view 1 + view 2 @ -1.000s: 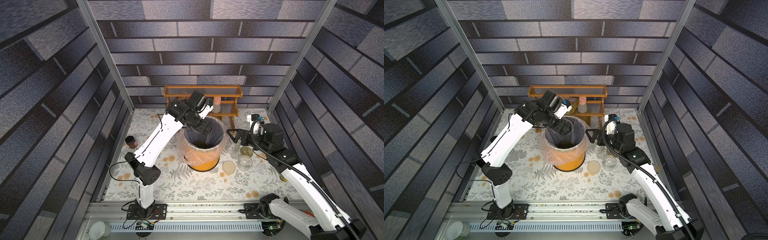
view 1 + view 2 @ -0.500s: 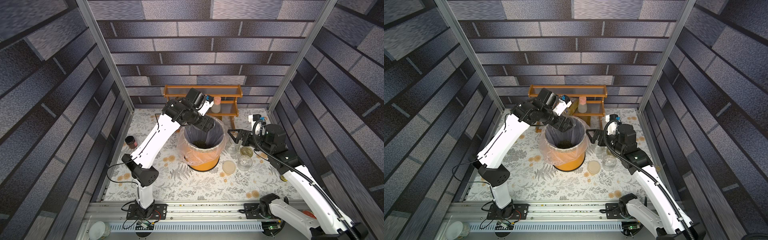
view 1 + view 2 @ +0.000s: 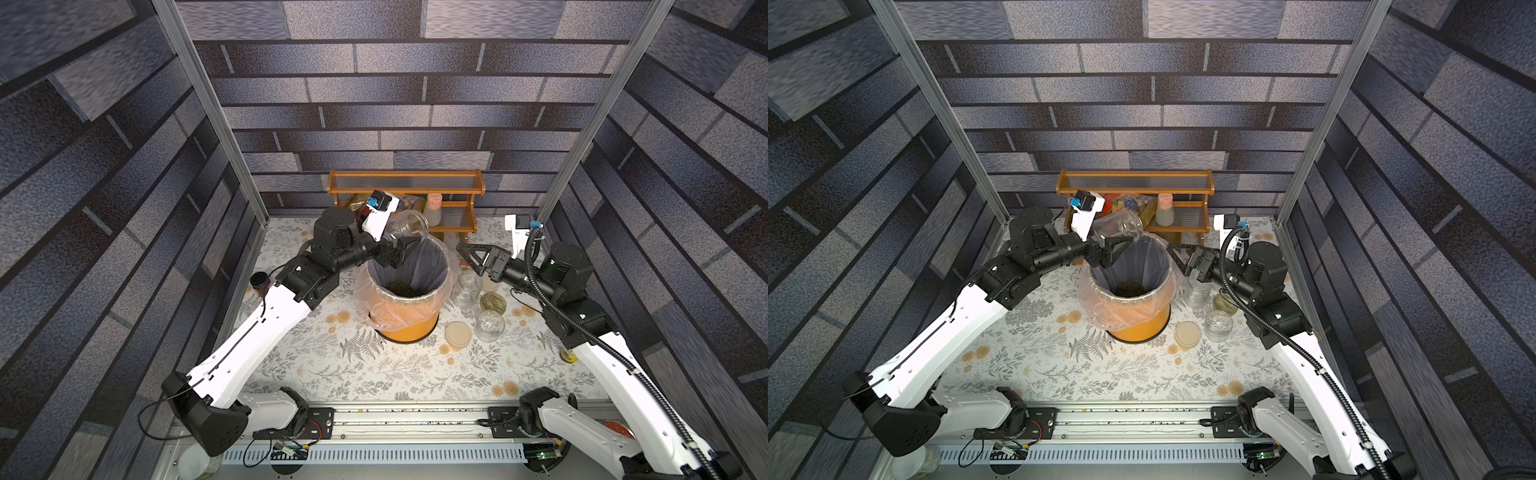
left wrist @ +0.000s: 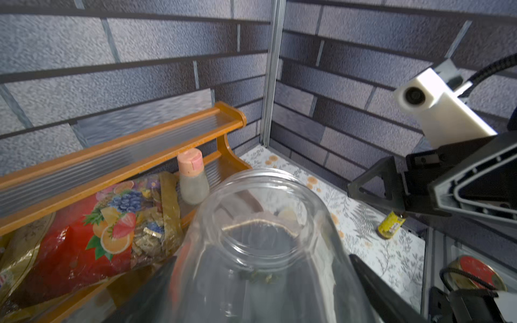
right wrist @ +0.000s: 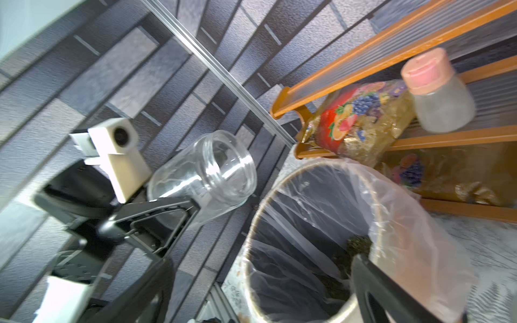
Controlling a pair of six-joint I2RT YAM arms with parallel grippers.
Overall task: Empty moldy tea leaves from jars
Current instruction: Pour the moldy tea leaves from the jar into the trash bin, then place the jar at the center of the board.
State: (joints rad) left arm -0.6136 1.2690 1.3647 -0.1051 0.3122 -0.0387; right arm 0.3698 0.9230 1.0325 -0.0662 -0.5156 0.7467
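Left claw (image 3: 401, 240): clamped on the body of a clear, lidless jar (image 3: 410, 224), held over the far rim of the orange bin (image 3: 409, 328).
Jar tilt: roughly on its side, mouth toward the right arm's side and not downward; being above the liner, whatever drops should land inside.
Tea leaves (image 3: 401, 288): a dark heap at the bottom of the bin; a few crumbs (image 4: 257, 275) cling inside the held jar.
Right claw (image 3: 467, 255): spread wide and empty, poised beside the bin above the standing jars, probably placed to take one.
Standing jars (image 3: 467, 289): lidless, on the table (image 3: 374, 374) just beside the bin, with a cream lid (image 3: 458, 333) lying flat nearby.
Step, as judged: this jar's pour looks nearly finished, though the leftover crumbs may need another tip.
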